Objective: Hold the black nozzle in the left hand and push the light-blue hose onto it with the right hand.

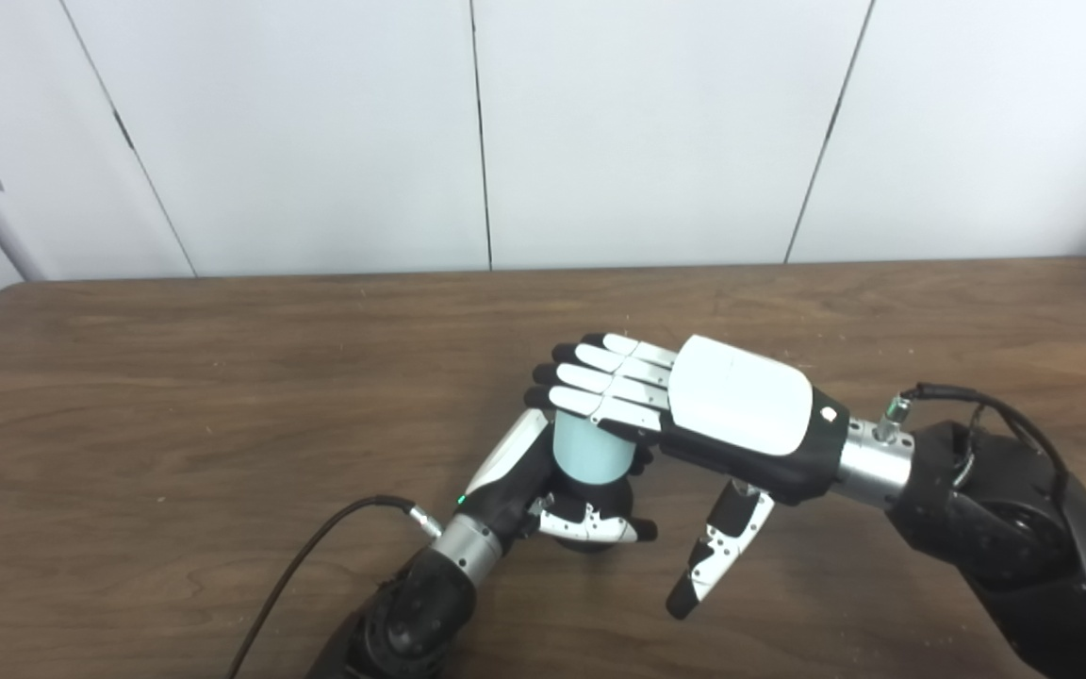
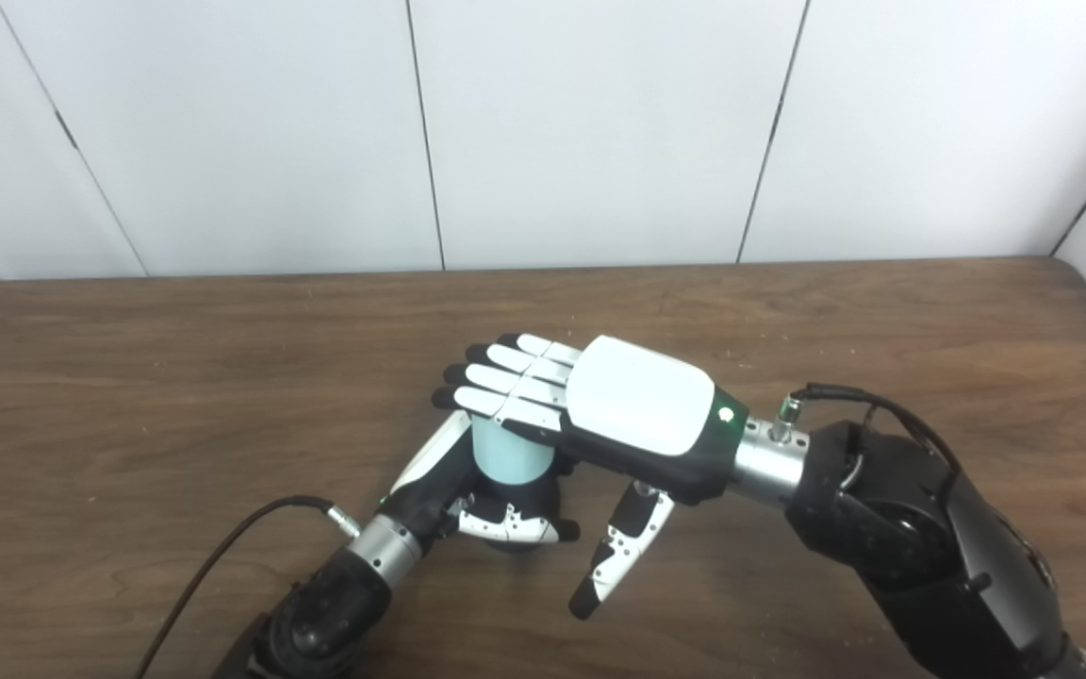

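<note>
A short light-blue hose (image 1: 590, 453) stands upright near the table's front middle. Its lower end sits on the black nozzle (image 1: 613, 494), which is mostly hidden. My left hand (image 1: 543, 490) is shut around the nozzle at the base of the hose, thumb across the front. My right hand (image 1: 732, 405) lies flat, palm down, with its fingers (image 1: 600, 377) stretched over the top of the hose and resting on it. Its thumb (image 1: 717, 547) hangs down, away from the hose. The same shows in the right eye view, with the hose (image 2: 510, 453) under the right hand (image 2: 628, 396).
The brown wooden table (image 1: 175, 377) runs to a white panelled wall at the back. A black cable (image 1: 317, 547) trails from my left wrist toward the front edge. My right forearm (image 1: 1005, 509) crosses the front right of the table.
</note>
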